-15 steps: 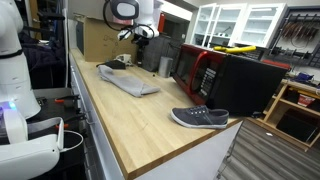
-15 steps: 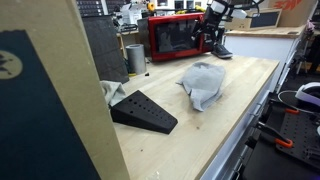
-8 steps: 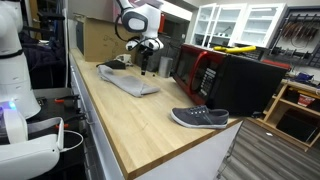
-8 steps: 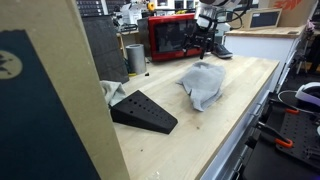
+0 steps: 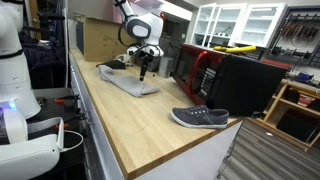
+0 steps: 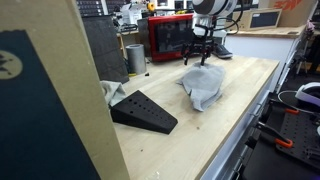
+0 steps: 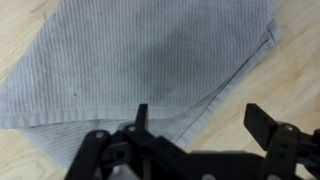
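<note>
One wide-open gripper [image 7: 199, 116] over an edge of the grey towel [image 7: 130, 60], bare wooden counter [image 7: 295, 70] alongside.

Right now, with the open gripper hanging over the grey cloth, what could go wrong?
The gripper sits over the cloth edge, one finger over bare table; a pinch may catch only a corner.
The cloth lies flat, so fingertips might scrape the wood.
The red microwave stands close; a swing could hit it.
</note>
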Motion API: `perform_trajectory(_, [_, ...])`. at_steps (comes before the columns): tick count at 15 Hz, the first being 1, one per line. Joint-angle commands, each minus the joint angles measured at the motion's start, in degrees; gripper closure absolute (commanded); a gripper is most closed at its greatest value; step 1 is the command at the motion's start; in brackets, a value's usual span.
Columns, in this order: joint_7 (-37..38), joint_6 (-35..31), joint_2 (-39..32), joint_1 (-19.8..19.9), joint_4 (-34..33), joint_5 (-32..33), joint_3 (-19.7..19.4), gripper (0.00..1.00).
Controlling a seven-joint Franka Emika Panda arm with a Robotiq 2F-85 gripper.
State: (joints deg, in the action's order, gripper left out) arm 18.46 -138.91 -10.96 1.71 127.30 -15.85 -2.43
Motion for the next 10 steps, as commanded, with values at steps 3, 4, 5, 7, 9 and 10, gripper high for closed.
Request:
perform_trajectory(3, [1.0, 3.5, -0.6, 0.2, -0.5, 0.8, -0.9, 0.49])
perform_trajectory(4, [0.8, 3.6, -0.6, 0.4, -0.5, 0.7, -0.9, 0.58])
perform_trajectory(5, [0.3, 3.7, -0.6, 0.5, -0.4, 0.5, -1.0, 0.65])
perform_trajectory(7, [-0.1, 3.7, -0.6, 0.8, -0.3, 0.6, -1.1, 0.80])
perform_trajectory(9, [-0.4, 3.6, -0.5, 1.2, 0.0, 0.7, -1.3, 0.95])
perform_trajectory(10, [-0.7, 3.2, -0.4, 1.3, 0.2, 0.9, -1.4, 0.99])
